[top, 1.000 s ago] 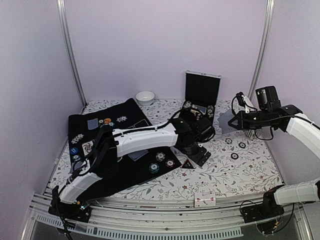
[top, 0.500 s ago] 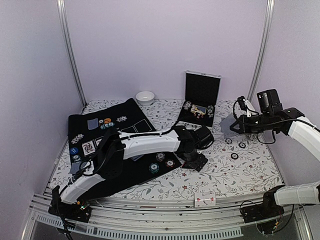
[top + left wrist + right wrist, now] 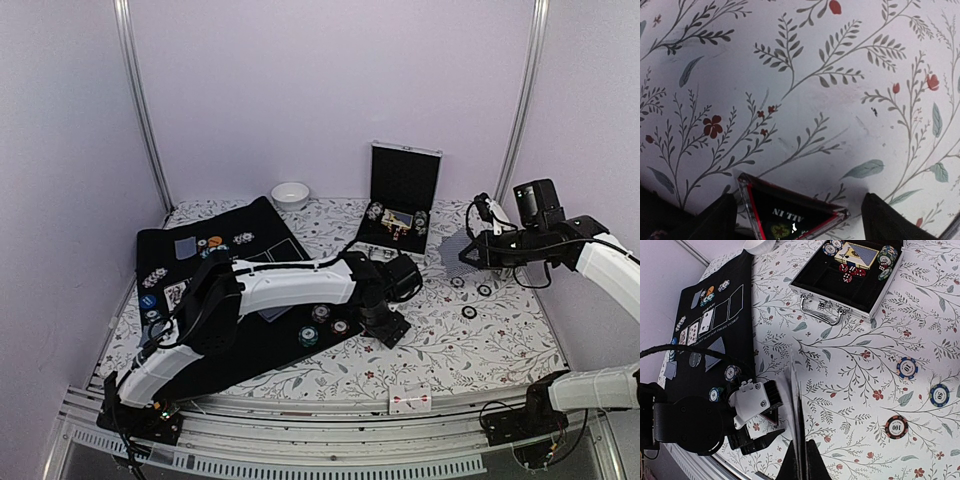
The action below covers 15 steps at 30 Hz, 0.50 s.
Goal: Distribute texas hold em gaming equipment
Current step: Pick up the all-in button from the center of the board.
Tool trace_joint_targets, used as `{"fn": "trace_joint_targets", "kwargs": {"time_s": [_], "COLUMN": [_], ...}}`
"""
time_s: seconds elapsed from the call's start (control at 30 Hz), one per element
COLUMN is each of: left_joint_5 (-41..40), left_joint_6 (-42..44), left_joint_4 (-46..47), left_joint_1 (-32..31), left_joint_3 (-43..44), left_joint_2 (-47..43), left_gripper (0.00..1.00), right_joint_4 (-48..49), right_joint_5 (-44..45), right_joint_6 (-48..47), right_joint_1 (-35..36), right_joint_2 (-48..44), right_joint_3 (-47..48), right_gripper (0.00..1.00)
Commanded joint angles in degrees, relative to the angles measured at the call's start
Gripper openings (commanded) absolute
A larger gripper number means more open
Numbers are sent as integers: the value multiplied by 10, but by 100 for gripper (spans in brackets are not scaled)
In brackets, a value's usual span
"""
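Shift leftward: now straddles the black-red triangular marker (image 3: 792,214) lying on the desk (image 3: 805,100) with left gripper (image 3: 385,325) spread open, ready for the pinch, and holds playing cards (image 3: 796,410) aloft, clamped in right gripper (image 3: 799,467).

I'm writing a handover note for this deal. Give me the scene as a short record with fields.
left gripper: open, straddling the triangular marker on the floral cloth
right gripper: shut on playing cards, off the table
case: open, at the back
loose chips: three, on the cloth
black mat: left side
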Motion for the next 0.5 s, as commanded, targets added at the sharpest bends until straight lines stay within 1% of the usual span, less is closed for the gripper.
{"fn": "trace_joint_targets", "kwargs": {"time_s": [0.0, 0.27, 0.47], "left_joint_5": [26, 32, 31], "left_joint_6": [14, 23, 15], "left_joint_4": [-41, -43, -55], "left_joint_1": [-7, -10, -10], "left_joint_3": [-15, -14, -26], "left_joint_2": [-11, 7, -4], "left_gripper": [87, 76, 78], "right_joint_4": [0, 0, 5], "right_joint_5": [-10, -15, -22], "right_joint_6": [-6, -11, -12], "right_joint_1": [-2, -1, -2], "right_joint_2": [-9, -13, -8], "right_joint_3": [-5, -4, -2], "right_gripper": [2, 2, 2]}}
